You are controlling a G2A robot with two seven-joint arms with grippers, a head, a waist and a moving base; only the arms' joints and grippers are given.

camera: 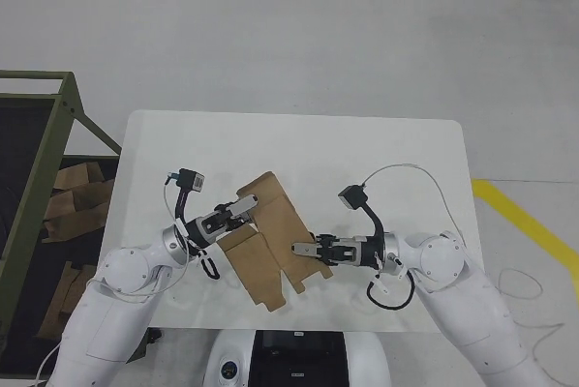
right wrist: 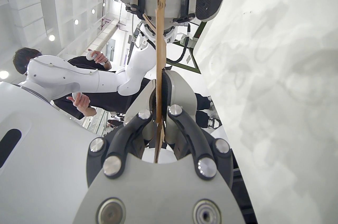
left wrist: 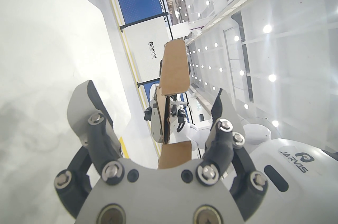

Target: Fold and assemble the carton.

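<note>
Carton [camera: 270,237] [left wrist: 174,69] [right wrist: 159,50]: flattened brown cardboard, broad face up, raised off the front-centre of the white surface [camera: 367,145] between the two claws. Right claw [camera: 299,249] [right wrist: 158,93]: closed on the carton's right edge, pads against both faces. Left claw [camera: 246,206] [left wrist: 154,93]: open, fingers spread either side of the carton's left edge. More flat cardboard [camera: 72,203] lies beside the surface, within a green frame [camera: 72,102].

Above the table [camera: 386,155] the carton [camera: 270,237] lies between left gripper [camera: 247,207] and right gripper [camera: 299,249].
</note>
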